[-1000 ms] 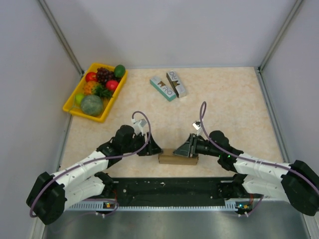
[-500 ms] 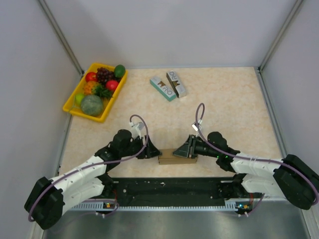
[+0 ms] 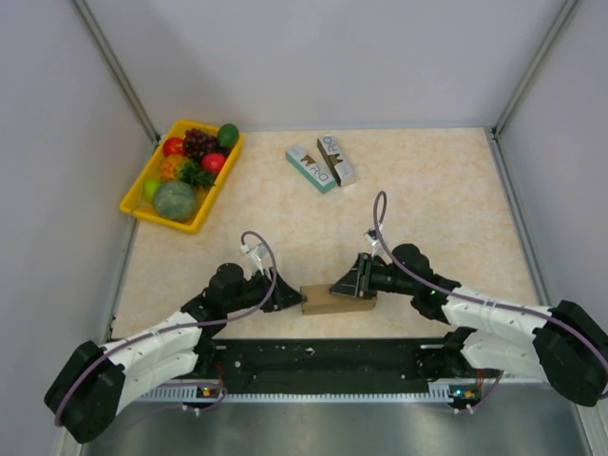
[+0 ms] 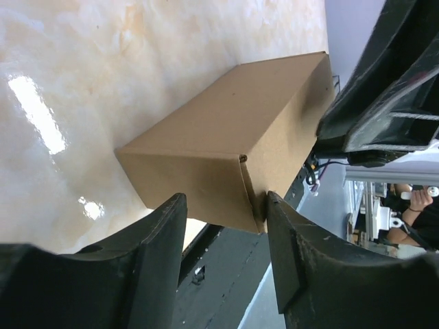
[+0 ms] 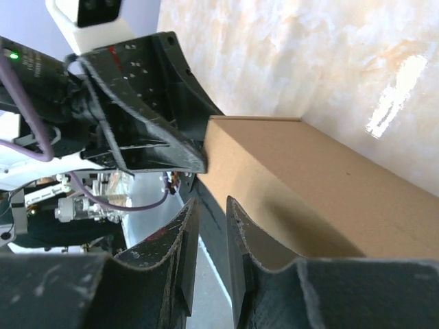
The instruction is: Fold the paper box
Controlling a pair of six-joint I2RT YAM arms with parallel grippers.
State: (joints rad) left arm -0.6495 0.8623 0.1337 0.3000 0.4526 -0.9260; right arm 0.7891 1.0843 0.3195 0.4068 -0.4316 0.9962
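The paper box (image 3: 334, 303) is a small closed brown carton lying lengthwise at the table's near edge. My left gripper (image 3: 289, 299) is at its left end. In the left wrist view the open jaws (image 4: 223, 199) straddle a lower corner of the box (image 4: 233, 130), and one fingertip (image 4: 271, 205) touches the end's edge. My right gripper (image 3: 350, 282) leans over the box's right half. Its jaws (image 5: 210, 205) stand a narrow gap apart with nothing between them, and one finger (image 5: 240, 240) rests against the box (image 5: 329, 199).
A yellow tray (image 3: 136, 206) of fruit sits at the far left. Two small printed boxes (image 3: 311, 168) (image 3: 336, 159) lie at the back centre. The black arm base (image 3: 323, 356) runs right along the box's near side. Walls close in both sides.
My left arm has dropped lower and nearer, and its jaws have narrowed round the box's left end. The right gripper has stayed in place on the box.
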